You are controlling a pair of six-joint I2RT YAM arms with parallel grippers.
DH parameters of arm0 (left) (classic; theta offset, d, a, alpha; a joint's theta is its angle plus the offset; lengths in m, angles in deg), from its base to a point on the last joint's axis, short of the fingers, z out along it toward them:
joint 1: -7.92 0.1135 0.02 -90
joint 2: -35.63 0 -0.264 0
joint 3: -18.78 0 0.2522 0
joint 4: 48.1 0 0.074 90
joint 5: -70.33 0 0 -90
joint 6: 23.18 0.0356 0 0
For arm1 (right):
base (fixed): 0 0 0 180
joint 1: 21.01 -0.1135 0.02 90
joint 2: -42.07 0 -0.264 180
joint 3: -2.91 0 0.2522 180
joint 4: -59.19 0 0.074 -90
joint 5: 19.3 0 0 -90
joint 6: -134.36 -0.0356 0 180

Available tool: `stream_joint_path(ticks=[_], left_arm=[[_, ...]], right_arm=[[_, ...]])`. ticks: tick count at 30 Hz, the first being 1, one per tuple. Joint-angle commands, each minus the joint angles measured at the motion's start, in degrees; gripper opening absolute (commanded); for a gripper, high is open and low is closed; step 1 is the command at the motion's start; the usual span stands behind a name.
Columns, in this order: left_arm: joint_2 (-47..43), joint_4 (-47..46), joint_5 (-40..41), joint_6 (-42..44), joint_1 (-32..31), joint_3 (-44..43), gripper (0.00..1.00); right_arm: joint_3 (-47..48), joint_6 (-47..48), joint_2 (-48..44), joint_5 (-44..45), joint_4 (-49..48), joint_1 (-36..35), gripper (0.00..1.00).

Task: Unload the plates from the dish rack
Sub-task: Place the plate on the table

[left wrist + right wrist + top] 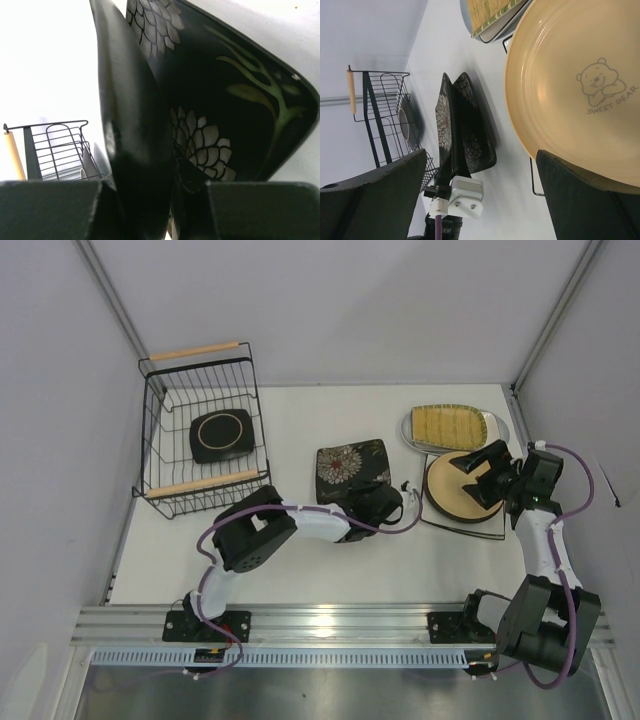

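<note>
Slip risk: pinching only the near rim of the tilted floral plate [345, 465], so possibly letting the glossy edge slide out and drop.
Knock risk: possibly coming down too hard on what is looking like a second floral plate [471, 125] just underneath and chipping both; not managing to tell the two apart for certain.
Crowding risk: working near the tan plate [452, 492], so possibly bumping the right arm on any swing rightward.
Left pincer [368, 498]: clenching on the floral plate's rim, one finger on each face.
Right pincer [482, 472]: standing spread wide, grasping nothing, hovering over the tan plate.
Floral plate against left pincer: reaching away from the fingers toward the far side of the table [300, 420], sitting between dish rack and tan plate.
Dish rack [160, 440]: sitting far left, well apart from both pincers, holding one dark square plate [222, 433] flat inside and awaiting unloading.
</note>
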Motion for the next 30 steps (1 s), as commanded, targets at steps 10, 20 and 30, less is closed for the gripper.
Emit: stream_joint_path(ticks=[10,20,30], left_arm=[[-2.2,-5.4,3.7,-2.3,-0.1,1.3,0.44],[-4.6,3.8,1.1,-11.2,-0.4,0.7,0.75],[-6.5,29.2,-5.7,-31.8,-2.0,-8.1,1.0]], right_arm=[[-0.7,-0.8,0.4,-1.1,-2.7,0.4,1.0],[-1.3,-0.9,0.5,-1.0,-3.2,0.4,1.0],[-1.5,-0.6,0.8,-1.0,-3.5,0.4,1.0]])
